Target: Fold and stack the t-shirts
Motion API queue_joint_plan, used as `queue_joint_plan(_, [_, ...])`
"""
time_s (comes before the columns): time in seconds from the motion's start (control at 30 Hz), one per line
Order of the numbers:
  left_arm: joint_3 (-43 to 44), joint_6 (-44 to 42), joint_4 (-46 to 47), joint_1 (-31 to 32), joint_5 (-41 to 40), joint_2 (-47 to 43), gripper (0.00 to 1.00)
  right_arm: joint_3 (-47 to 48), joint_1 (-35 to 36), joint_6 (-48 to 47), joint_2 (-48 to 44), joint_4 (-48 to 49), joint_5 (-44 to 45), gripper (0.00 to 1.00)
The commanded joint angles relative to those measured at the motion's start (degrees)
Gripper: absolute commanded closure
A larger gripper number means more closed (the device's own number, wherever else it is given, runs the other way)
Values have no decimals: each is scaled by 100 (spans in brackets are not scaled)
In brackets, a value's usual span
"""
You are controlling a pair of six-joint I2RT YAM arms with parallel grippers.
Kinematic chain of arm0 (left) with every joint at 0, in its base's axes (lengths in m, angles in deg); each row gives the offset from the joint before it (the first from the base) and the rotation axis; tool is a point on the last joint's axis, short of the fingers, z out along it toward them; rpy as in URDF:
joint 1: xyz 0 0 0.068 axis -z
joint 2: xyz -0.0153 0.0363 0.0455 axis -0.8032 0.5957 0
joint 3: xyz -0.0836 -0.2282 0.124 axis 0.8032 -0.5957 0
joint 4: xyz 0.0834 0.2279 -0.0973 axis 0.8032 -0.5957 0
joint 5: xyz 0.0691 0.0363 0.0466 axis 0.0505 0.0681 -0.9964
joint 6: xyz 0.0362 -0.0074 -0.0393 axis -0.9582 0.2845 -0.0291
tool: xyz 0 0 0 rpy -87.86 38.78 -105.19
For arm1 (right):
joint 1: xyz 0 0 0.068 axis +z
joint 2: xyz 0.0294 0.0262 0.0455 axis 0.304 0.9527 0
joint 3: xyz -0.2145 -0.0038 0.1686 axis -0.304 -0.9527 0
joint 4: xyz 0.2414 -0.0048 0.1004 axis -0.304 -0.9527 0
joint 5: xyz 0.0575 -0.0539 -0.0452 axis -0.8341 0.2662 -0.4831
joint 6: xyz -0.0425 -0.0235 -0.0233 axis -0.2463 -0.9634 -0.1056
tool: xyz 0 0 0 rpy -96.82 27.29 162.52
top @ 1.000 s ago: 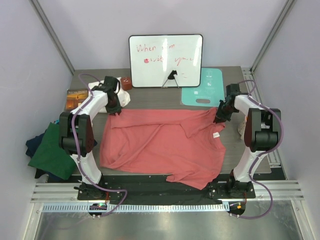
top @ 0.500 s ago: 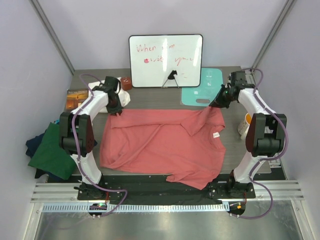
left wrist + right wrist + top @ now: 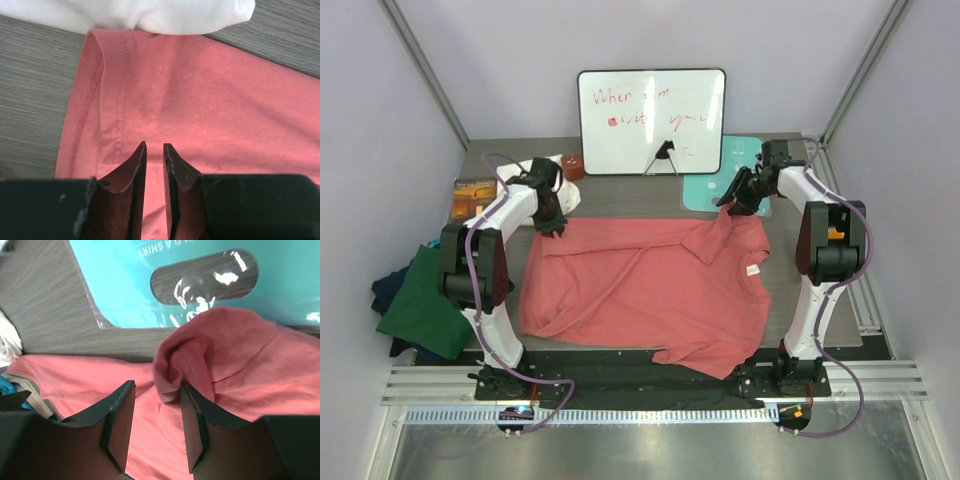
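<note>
Salmon-pink t-shirt [image 3: 640,285] spread flat mid-table, left gripper [image 3: 154,146] nearly closed at its far-left hem, grip on cloth unclear, right gripper [image 3: 157,385] jaws parted around bunched far-right corner, at teal mat's [image 3: 130,285] near edge.

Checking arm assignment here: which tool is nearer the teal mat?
Right. The right tool hovers at the teal mat's near edge, over a bunched pink shirt corner. The left tool sits far off at the shirt's far-left corner.

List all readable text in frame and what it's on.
"When", "with", "you": red handwriting on the whiteboard; the rest is lost to glare.
"A SHIRT": white print on the teal mat, upside down and cut off by the frame edge.
Neck label on the pink t-shirt: too small to read.
</note>
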Motion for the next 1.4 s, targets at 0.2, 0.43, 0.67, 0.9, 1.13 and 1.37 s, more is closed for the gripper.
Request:
queue_joint_plan(0.2, [-43, -76, -10, 15, 20, -178, 80, -514, 173, -290, -1220, -81, 789, 50])
queue_joint_plan(0.43, [9, -68, -10, 41, 90, -64, 81, -1436, 173, -326, -1812, 16, 1107, 50])
queue_joint_plan(0.67, [124, -76, -45, 103, 81, -46, 81, -1640, 173, -387, -1943, 52, 641, 55])
queue_joint_plan(0.9, [106, -120, -89, 103, 46, -64, 81, -1200, 173, -431, -2180, -1029, 1720, 55])
queue_joint_plan(1.13, [36, -94, -81, 111, 64, -73, 81, -1525, 173, -378, -2726, -1250, 2390, 54])
queue_joint_plan(1.37, [-26, -94, -81, 164, 73, -134, 82, -1912, 137, -493, -2208, -723, 2487, 54])
